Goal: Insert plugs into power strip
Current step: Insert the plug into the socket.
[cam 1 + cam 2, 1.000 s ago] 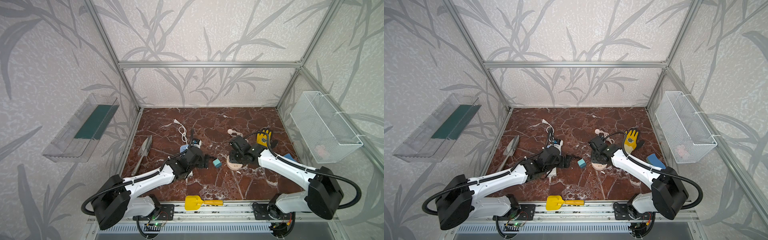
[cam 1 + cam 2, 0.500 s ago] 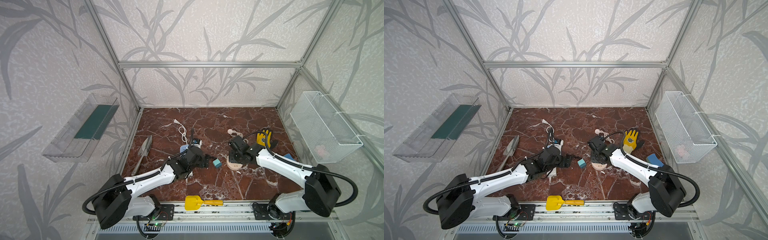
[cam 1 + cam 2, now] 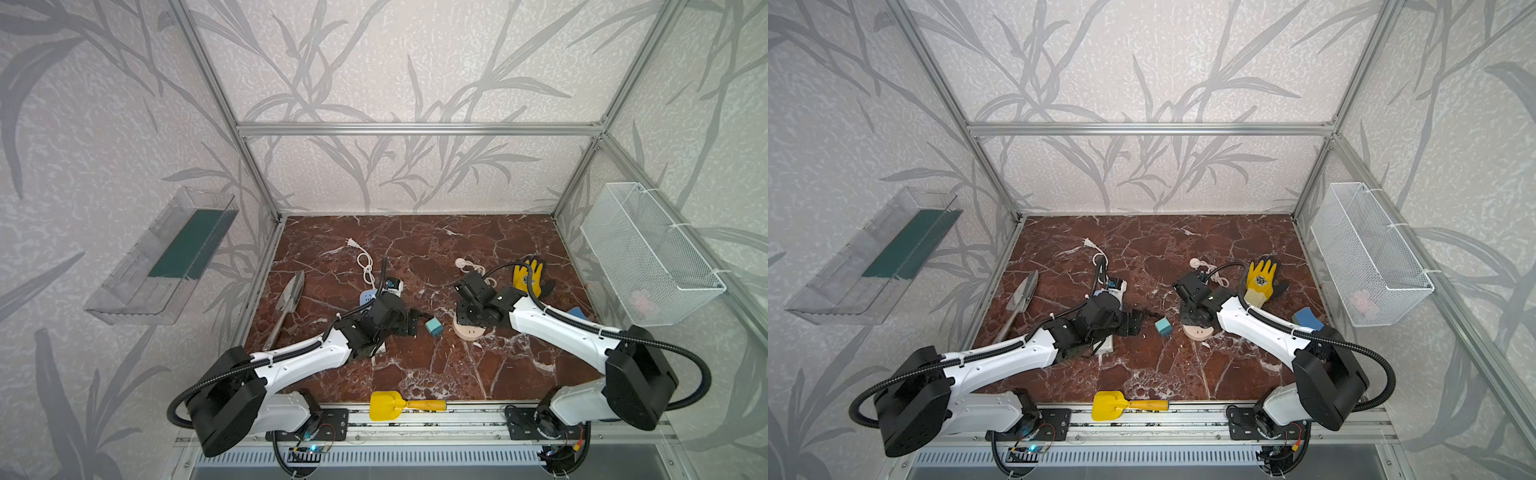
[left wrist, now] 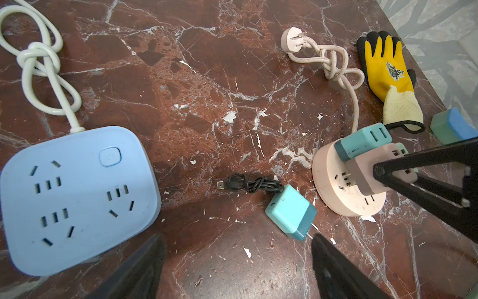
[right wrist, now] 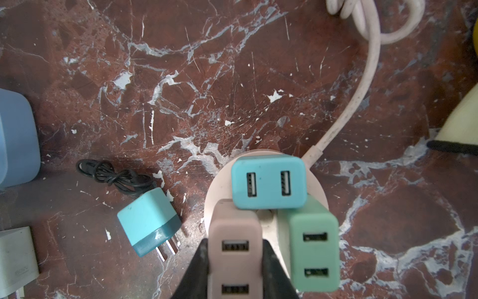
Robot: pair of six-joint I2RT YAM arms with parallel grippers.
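My right claw [image 5: 235, 259] is clamped on the pink adapter [image 5: 232, 222], one jaw on each side. The adapter stands on the round pink strip [image 4: 328, 202]. It looks seated, but I can't tell if the prongs are fully home.

My left claw [image 4: 236, 238] is wide open and empty. It hovers over bare marble between the blue strip [image 4: 77, 196] and the loose teal cube [image 4: 287, 212].

Done so far: a teal adapter [image 5: 267, 181] and a green adapter [image 5: 314, 248] stand in the round strip, crowded against the pink one.

Left to do: the loose teal cube lies on its side just beside the round strip, prongs showing, with a knotted black cable [image 4: 248, 183] running from it. The white charger block [image 5: 15, 256] lies unplugged near the blue strip. Every socket visible on the blue strip is empty. My guess is past halfway, with two plugs to go.

The surface is a red-brown marble top [image 3: 415, 249] with white veins and chips. Clutter on it:
- a knotted white cable [image 4: 38, 64]
- a knotted pink cable [image 4: 333, 62]
- a yellow glove [image 3: 528, 274]
- a blue sponge [image 3: 1308, 318]
- a trowel [image 3: 289, 299]

A yellow scoop [image 3: 390, 405] sits at the front rail.

The walls have a leaf pattern inside an aluminium frame. A wire basket [image 3: 648, 249] hangs on my right side and a clear tray [image 3: 162, 257] on my left.
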